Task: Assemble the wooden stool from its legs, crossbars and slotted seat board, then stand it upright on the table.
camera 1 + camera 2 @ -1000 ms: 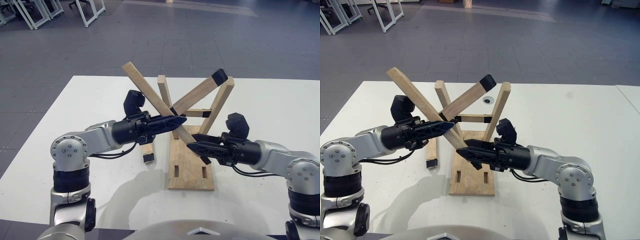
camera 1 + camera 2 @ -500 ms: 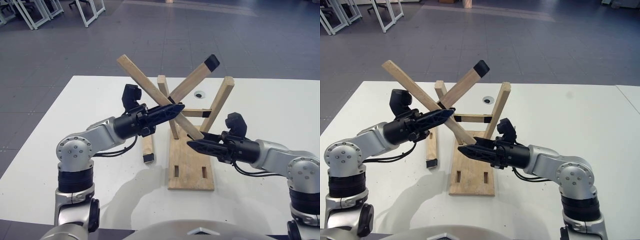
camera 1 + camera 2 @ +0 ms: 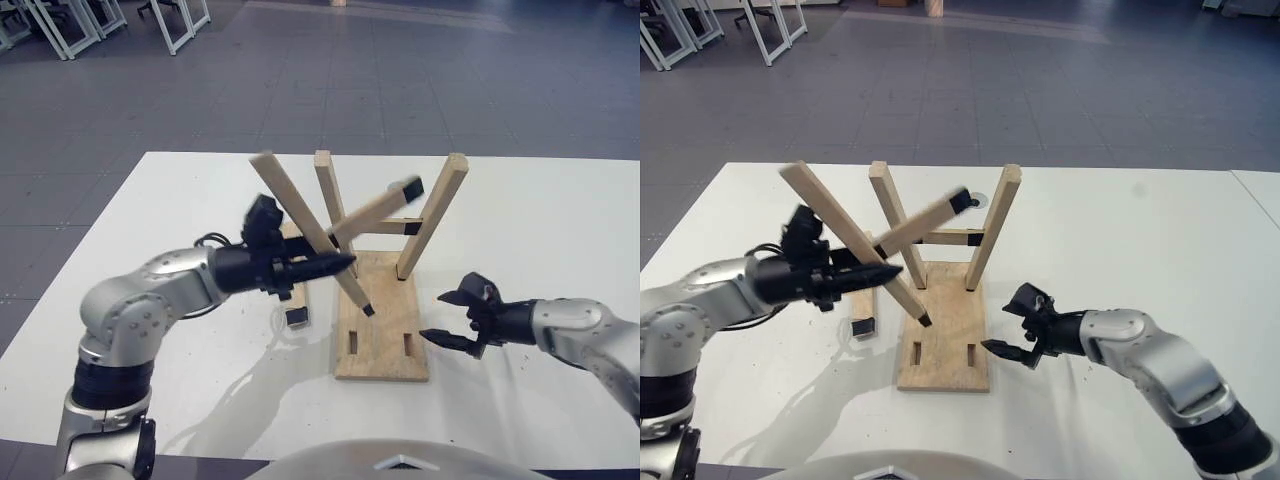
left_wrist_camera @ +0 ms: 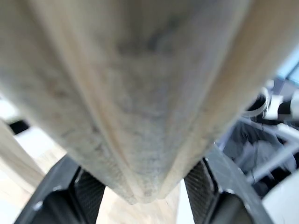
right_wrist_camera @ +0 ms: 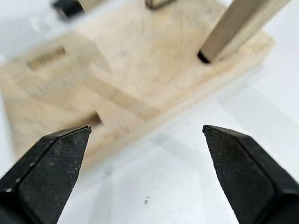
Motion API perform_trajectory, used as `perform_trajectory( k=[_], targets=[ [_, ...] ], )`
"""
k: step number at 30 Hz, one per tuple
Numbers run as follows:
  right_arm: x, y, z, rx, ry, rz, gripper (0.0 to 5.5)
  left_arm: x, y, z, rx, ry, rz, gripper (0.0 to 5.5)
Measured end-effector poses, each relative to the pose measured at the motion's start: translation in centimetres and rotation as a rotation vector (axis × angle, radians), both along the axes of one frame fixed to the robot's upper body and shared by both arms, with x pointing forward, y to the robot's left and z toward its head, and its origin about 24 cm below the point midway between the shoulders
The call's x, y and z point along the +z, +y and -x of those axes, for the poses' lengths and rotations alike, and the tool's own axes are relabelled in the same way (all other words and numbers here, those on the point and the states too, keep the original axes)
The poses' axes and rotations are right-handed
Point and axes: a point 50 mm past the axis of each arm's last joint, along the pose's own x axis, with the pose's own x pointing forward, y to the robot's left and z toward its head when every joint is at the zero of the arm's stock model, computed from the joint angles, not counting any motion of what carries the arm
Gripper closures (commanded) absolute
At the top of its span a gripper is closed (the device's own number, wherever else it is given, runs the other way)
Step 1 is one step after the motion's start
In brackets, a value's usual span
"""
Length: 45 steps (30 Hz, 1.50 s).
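Observation:
The slotted seat board (image 3: 382, 340) lies flat on the white table. Two legs (image 3: 434, 214) stand in its far slots, joined by a crossbar (image 3: 396, 227). My left gripper (image 3: 335, 265) is shut on a single leg with a crossbar attached, held tilted above the board with one black-capped end (image 3: 367, 309) hovering just over it. In the left wrist view the wood (image 4: 140, 93) sits between both fingers (image 4: 88, 196). My right gripper (image 3: 435, 316) is open beside the board's right edge, holding nothing. The right wrist view looks past its fingertips (image 5: 51, 172) at the board (image 5: 117, 88).
A loose wooden piece with a black end (image 3: 295, 303) lies on the table left of the board, under my left arm. A small round hole (image 3: 976, 201) marks the tabletop behind the stool. White table surface spreads right and left; its front edge is close.
My right gripper drew away from the held leg, pulled back to the right and opened. My left gripper swung the leg with its crossbar steeper, bringing the lower end down over the board.

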Motion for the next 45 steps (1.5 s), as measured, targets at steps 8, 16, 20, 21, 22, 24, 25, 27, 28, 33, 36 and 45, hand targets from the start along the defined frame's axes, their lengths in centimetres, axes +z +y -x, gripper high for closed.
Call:
perform_trajectory(
  k=[8, 16, 20, 21, 22, 24, 25, 27, 28, 33, 36, 45],
  targets=[
    [-0.5, 1.6, 0.6, 0.034, -0.075, 0.037, 1.08, -1.6, -0.7, 0.9, -0.089, -0.041, -0.059, 3.39],
    [-0.7, 1.9, 1.0, 0.029, -0.092, 0.05, 1.08, -2.1, 0.3, 0.6, -0.073, -0.11, -0.091, 3.39],
    [-0.9, 1.7, 1.0, 0.048, -0.107, 0.065, 1.08, -1.6, 0.7, 0.3, -0.047, -0.152, -0.063, 3.39],
    [-1.0, 1.5, 0.9, 0.055, -0.106, 0.07, 1.08, -1.6, 0.6, 0.3, -0.047, -0.154, -0.056, 3.39],
    [-0.9, 1.3, 0.8, 0.057, -0.109, 0.074, 1.08, -1.5, 0.5, 0.3, -0.049, -0.159, -0.053, 3.39],
    [-0.9, 0.8, 0.1, 0.063, -0.118, 0.083, 1.08, -2.1, 0.0, 0.7, -0.052, -0.177, -0.054, 3.39],
    [-0.8, 0.4, -0.4, 0.063, -0.136, 0.102, 1.08, -2.7, -0.7, 1.3, -0.07, -0.173, -0.052, 3.39],
    [-0.7, 0.1, -0.7, 0.066, -0.142, 0.116, 1.08, -3.5, -1.5, 1.8, -0.087, -0.189, -0.062, 3.39],
    [-0.7, 0.0, -0.8, 0.069, -0.144, 0.118, 1.08, -3.7, -1.7, 1.9, -0.094, -0.192, -0.065, 3.39],
    [-0.7, -0.1, -1.2, 0.077, -0.16, 0.136, 1.08, -4.3, -2.3, 2.3, -0.091, -0.231, -0.046, 3.39],
    [-0.8, -0.1, -1.2, 0.073, -0.161, 0.137, 1.08, -4.8, -1.9, 2.1, -0.084, -0.238, -0.042, 3.39],
    [-0.8, 0.0, -1.3, 0.075, -0.17, 0.139, 1.08, -5.0, -1.0, 1.6, -0.108, -0.236, -0.066, 3.39]
  ],
)
